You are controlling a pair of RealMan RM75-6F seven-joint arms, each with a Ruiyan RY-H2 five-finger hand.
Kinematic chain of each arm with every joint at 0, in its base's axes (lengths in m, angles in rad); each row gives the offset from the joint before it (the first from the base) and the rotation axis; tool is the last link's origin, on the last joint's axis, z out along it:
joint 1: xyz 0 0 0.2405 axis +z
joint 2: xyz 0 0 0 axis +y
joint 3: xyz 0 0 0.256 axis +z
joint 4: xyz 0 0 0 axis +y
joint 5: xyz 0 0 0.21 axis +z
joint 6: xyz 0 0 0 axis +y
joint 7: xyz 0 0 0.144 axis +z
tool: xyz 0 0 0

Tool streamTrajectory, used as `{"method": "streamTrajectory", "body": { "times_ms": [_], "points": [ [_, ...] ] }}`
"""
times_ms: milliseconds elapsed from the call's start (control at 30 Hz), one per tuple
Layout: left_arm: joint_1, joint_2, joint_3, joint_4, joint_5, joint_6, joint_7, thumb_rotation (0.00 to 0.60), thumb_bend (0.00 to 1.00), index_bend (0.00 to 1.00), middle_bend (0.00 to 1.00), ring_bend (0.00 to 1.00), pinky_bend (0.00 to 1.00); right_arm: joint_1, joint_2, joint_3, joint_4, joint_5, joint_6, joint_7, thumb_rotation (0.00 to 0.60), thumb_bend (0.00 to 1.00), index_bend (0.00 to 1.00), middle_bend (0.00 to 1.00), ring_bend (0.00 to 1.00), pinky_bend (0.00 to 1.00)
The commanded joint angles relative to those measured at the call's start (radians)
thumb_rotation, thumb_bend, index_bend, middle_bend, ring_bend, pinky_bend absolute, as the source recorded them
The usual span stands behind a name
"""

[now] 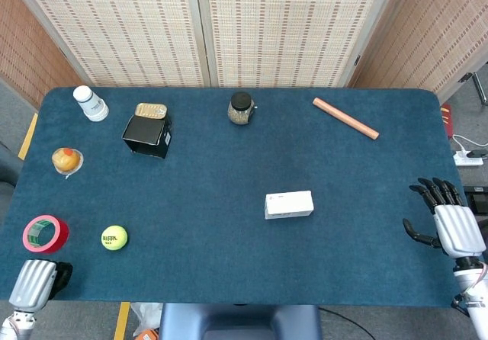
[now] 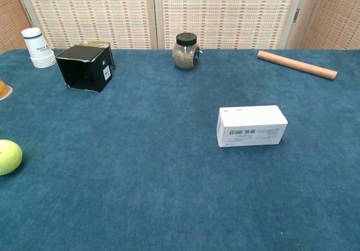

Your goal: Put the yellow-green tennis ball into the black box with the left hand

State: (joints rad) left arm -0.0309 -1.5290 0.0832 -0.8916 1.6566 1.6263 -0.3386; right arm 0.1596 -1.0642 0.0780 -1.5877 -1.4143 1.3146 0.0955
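One tennis ball sits loose near my left front corner of the counter, just beside a roll of red tape and well apart from the black box at the back. My left hand hangs off the front edge holding nothing; its fingers are curled. My right hand rests spread and empty. I judge a clumsy reach could nudge the ball rolling, or snag the tape.

One tennis ball, one black box, one tin, one jar, one rod, one white carton, one tape roll, one stack of cups, two hands.
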Motion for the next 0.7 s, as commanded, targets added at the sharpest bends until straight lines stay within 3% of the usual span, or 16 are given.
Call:
{"method": "streamTrajectory", "body": {
  "times_ms": [33,300,700],
  "points": [
    [0.015,-0.11,0.002,0.103,0.008,0.013,0.01,0.6,0.68,1.0,1.0,1.0,1.0,-0.002,0.002,-0.001,-0.001,-0.001,0.002,0.003,0.6,0.33,0.19,0.1,0.0,0.0],
    [0.018,-0.233,0.036,0.281,0.044,-0.001,0.102,0.6,0.69,1.0,1.0,1.0,1.0,-0.001,0.007,-0.006,0.001,-0.021,0.007,0.02,0.6,0.33,0.19,0.1,0.0,0.0],
    [-0.02,-0.329,0.009,0.353,0.03,-0.019,0.151,0.6,0.69,1.0,1.0,1.0,1.0,0.001,0.01,-0.006,0.002,-0.021,0.007,0.028,0.6,0.33,0.19,0.1,0.0,0.0]
  ]
}}
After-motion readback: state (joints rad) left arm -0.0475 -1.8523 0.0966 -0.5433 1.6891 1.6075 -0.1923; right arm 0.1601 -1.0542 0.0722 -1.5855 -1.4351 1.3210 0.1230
